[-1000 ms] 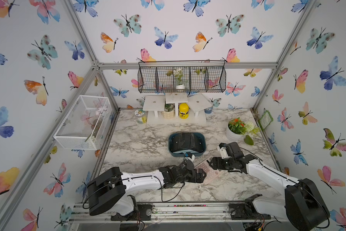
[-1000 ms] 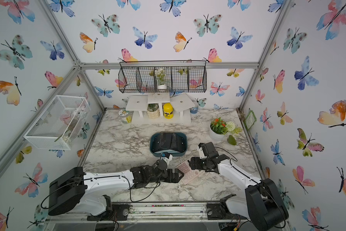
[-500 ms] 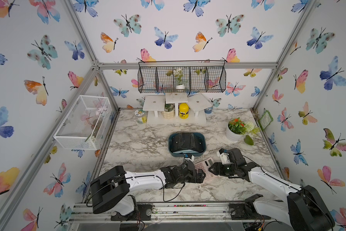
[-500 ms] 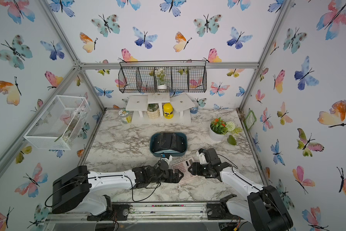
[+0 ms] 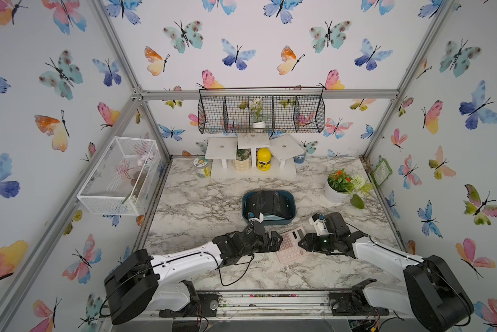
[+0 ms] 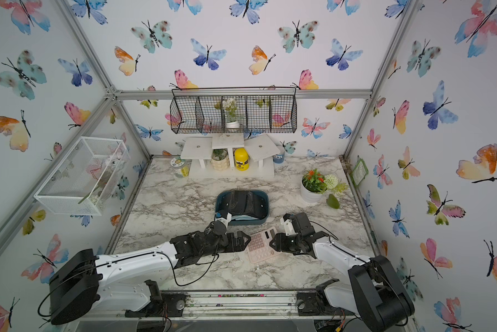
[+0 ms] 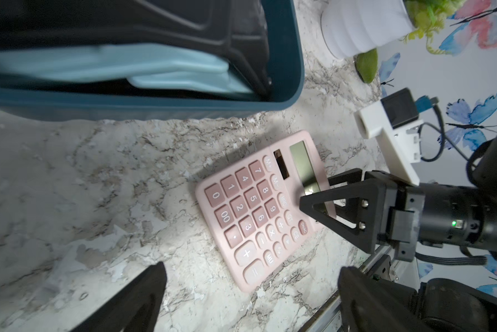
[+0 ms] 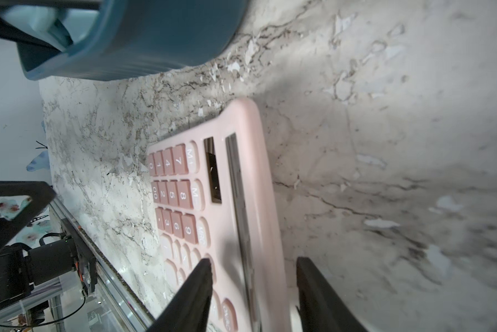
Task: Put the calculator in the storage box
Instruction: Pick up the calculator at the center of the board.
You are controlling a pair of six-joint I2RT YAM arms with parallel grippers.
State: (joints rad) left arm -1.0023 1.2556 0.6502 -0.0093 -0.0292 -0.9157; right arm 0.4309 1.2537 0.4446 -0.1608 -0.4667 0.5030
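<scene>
The marble table [image 5: 201, 201] takes up the floor of the cell. Near its centre sits the storage box [image 5: 294, 205], a teal tub holding a black object [image 5: 267, 202] and a pale blue piece [image 7: 126, 66]. The pink calculator [image 5: 291, 246] is outside it. It lies keys-up on the marble at the box's 5 o'clock, near the front wall but apart from it, with the display end pointing toward 2 o'clock. The left gripper [image 5: 278, 241] hangs at the calculator's 9 o'clock, its claw spread wide with nothing gripped. The right gripper [image 8: 253, 260] is at the calculator's 3 o'clock. Its claw is half-wide and straddles the display end, one finger [image 8: 195, 287] over the keys and its mate beyond the edge. It does not pinch the calculator yet.
</scene>
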